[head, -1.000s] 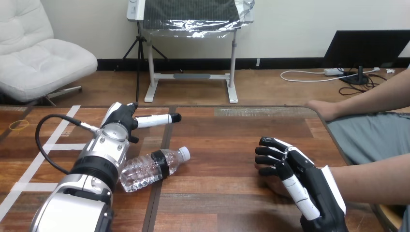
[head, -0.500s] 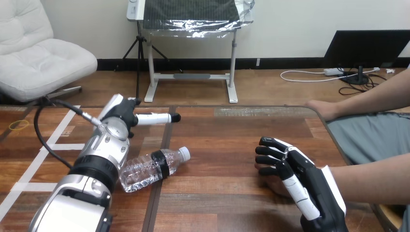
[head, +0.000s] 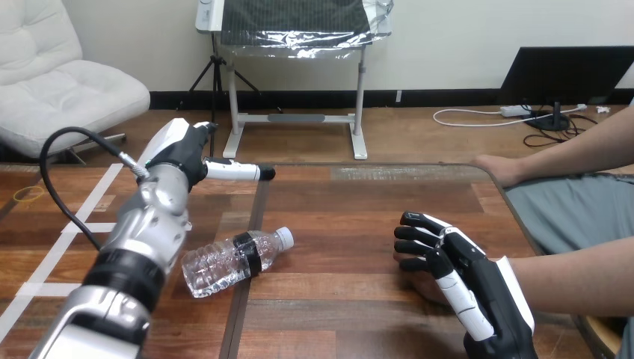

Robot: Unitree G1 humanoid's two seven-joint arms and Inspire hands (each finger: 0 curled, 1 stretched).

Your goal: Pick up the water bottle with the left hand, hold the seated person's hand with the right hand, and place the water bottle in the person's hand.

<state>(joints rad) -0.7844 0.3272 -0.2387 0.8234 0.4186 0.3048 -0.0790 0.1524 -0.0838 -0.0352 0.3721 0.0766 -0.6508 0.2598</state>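
A clear water bottle point(head: 228, 262) with a white cap and a black band lies on its side on the wooden table point(head: 344, 202), cap pointing right. My left hand point(head: 182, 154) hovers beyond and above it, apart from it, holding nothing, with a straight finger point(head: 235, 171) pointing right. My right hand point(head: 457, 271) hovers above the person's hand point(head: 425, 292) at the lower right. The person's forearm point(head: 576, 284) comes in from the right.
The person's other hand point(head: 496, 169) rests at the table's far right corner. White tape lines point(head: 71, 224) mark the table's left part. Bare wood lies between the bottle and my right hand.
My left arm has risen. The bottle, my right hand and the person's hand have stayed put.
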